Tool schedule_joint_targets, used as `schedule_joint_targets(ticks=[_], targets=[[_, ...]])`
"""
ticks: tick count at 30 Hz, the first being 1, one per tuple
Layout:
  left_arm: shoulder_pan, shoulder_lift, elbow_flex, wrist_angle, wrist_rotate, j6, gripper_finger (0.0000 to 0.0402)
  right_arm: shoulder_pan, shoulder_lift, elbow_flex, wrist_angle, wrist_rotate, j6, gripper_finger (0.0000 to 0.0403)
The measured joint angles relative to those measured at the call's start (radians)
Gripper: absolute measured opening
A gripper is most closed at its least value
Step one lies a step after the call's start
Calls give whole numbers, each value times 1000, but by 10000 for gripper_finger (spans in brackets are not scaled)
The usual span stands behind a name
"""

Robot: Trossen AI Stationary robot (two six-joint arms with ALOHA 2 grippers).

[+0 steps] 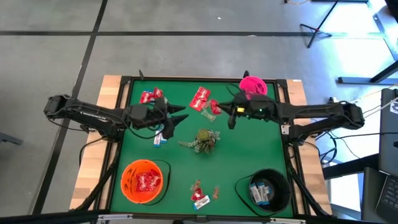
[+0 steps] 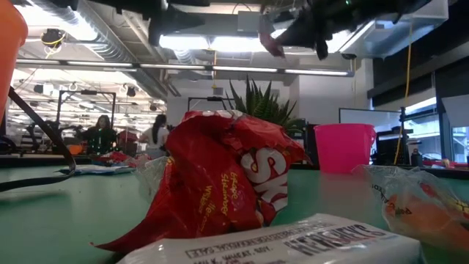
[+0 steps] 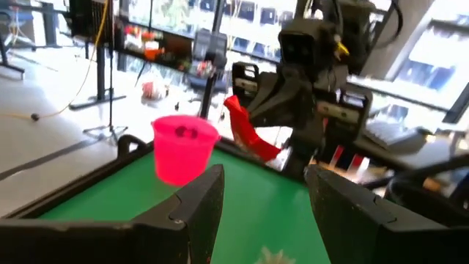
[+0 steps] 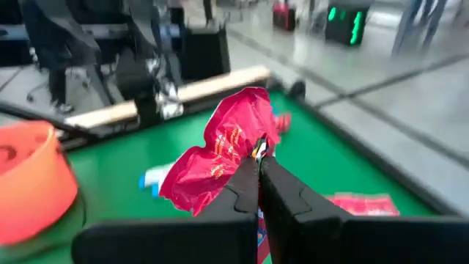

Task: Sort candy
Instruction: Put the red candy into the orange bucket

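Held candy: a crinkled, shiny red packet (image 4: 220, 150) with yellow and white print is pinched by one edge and lifted clear of the table, near the pink bucket.
Right gripper (image 4: 258, 170): its two dark fingers are pressed together on the red packet, above the far middle of the table.
Left gripper (image 3: 264, 202): fingers are seen spread apart with nothing between them, above the left-centre of the table.
Other candy: glossy red packets (image 1: 201, 98) are scattered on the far side; a white-and-blue packet (image 1: 160, 138) lies beneath the left arm; small pieces (image 1: 200, 196) lie at the near edge.
Table (image 1: 249, 152): a flat green felt-like surface framed in black with pale wood sides.
Orange bowl (image 1: 127, 180): round, smooth plastic, red packets inside.
Black bowl (image 1: 281, 180): round and dark, white-and-blue packets inside.
Pink bucket (image 3: 182, 150): smooth, tapered plastic, at the far edge.
Green sprig (image 1: 203, 140): leafy, at the centre.
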Motion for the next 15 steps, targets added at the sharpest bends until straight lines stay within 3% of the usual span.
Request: schedule_joint_targets(ticks=[7,15], targets=[[11,78,0,143,29,-7,188,68,86,26,142,116,-102,2],[20,198,1,339,80,-16,188,96,189,86,151,195,-129,2]])
